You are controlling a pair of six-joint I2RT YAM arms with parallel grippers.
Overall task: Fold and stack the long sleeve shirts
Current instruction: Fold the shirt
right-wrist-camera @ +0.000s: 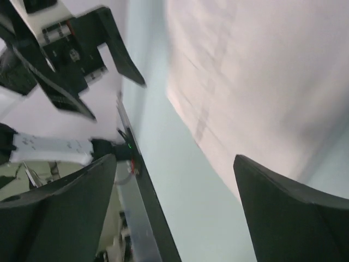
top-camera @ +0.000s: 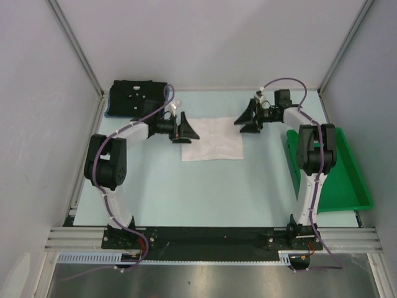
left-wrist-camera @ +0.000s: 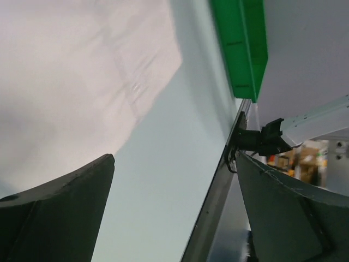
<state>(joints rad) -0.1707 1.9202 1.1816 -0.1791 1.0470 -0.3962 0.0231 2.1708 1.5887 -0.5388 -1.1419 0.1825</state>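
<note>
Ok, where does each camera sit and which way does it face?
Top external: above and behind the bases, looking down on the table; both arms show.
Left wrist: on the left arm, facing across the white cloth toward the green tray; own fingers show.
Right wrist: on the right arm, facing across that cloth toward the left gripper; own fingers show.
Both wrist views share the white cloth.
</note>
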